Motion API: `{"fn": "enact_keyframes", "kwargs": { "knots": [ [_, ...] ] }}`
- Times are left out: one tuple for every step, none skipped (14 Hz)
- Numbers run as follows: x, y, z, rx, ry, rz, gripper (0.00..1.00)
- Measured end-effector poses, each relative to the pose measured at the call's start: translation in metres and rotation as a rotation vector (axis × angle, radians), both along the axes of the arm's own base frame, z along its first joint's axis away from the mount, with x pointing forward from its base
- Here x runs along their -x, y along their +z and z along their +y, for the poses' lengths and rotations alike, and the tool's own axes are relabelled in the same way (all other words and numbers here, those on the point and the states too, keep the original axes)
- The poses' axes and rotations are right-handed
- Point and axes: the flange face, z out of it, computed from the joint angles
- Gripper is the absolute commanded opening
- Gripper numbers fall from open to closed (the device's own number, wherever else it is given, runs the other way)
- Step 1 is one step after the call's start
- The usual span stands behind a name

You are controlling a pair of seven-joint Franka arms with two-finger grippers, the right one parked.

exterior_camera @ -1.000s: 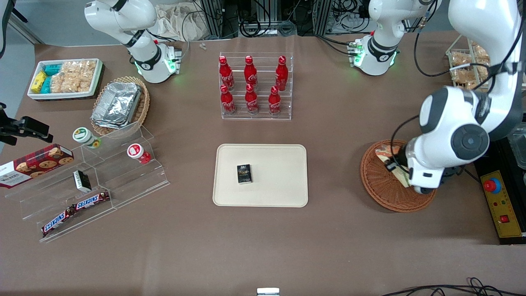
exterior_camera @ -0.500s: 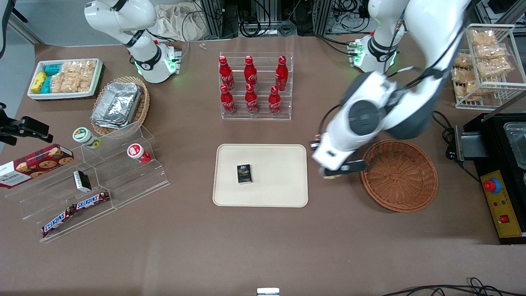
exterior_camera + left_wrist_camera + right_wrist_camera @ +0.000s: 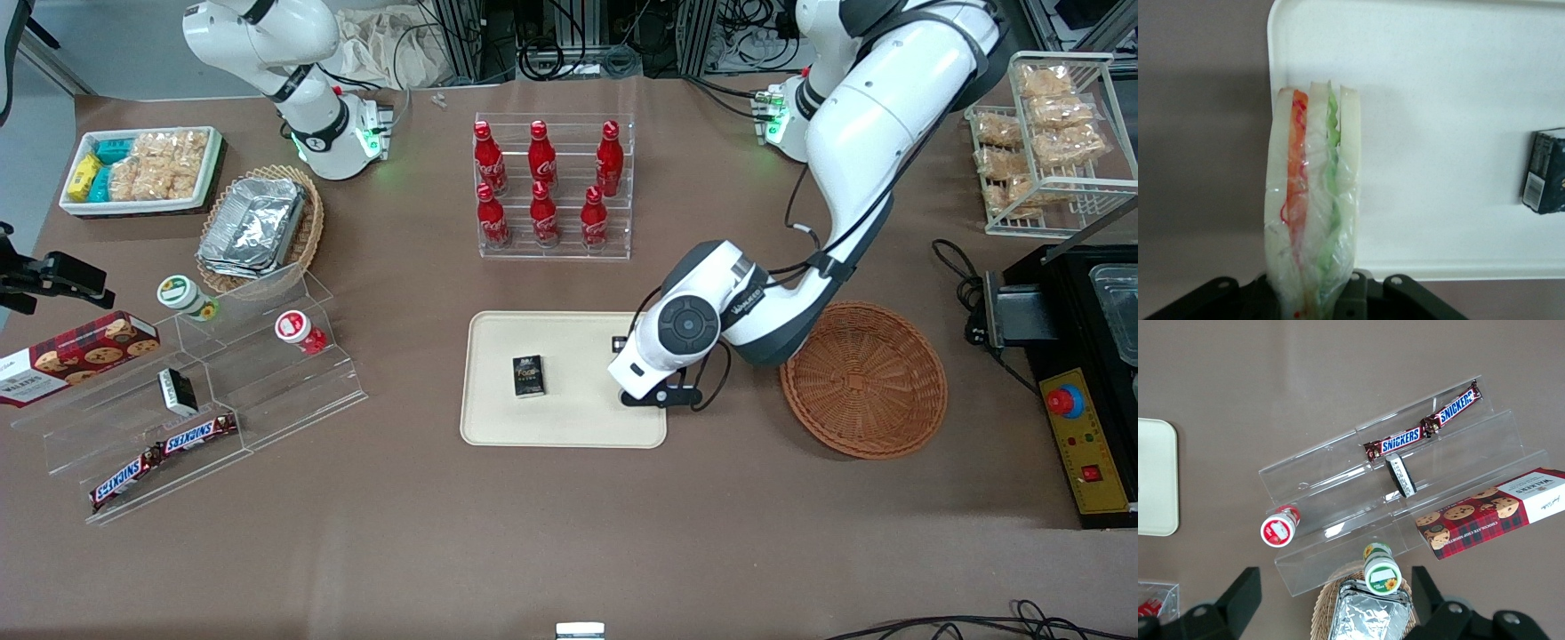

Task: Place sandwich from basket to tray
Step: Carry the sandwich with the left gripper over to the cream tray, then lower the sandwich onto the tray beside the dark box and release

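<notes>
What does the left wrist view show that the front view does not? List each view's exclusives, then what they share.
Only the left wrist view: the wrapped sandwich, held upright in the gripper above the tray's edge.

Only the front view: the empty basket, the bottle rack, the arm hiding the gripper.

Both: the tray and the small black box on it.

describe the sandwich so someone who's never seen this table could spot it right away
Find the cream tray in the middle of the table, nearer the front camera than the rack of red bottles. Over the tray's edge toward the brown wicker basket hangs the working arm's claw, shut on the sandwich. It is a plastic-wrapped wedge of pale bread with orange and green layers, unlike the small black box lying on the tray.
</notes>
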Motion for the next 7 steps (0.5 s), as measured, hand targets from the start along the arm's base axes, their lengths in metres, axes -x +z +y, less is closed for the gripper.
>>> {"fn": "enact_keyframes", "kwargs": {
  "knots": [
    [-0.002,-0.003,-0.001,0.011,0.003,-0.008,0.04],
    [-0.003,-0.006,-0.001,0.016,0.006,-0.009,0.1],
    [-0.004,-0.01,-0.001,0.017,0.008,-0.008,0.23],
    [-0.005,-0.015,-0.001,0.023,0.012,-0.013,0.52],
    [-0.006,-0.02,-0.002,0.029,0.016,-0.024,0.86],
    [-0.007,-0.026,-0.003,0.028,0.018,-0.034,0.99],
    [-0.007,-0.033,-0.005,0.026,0.018,-0.043,0.99]
  ]
}}
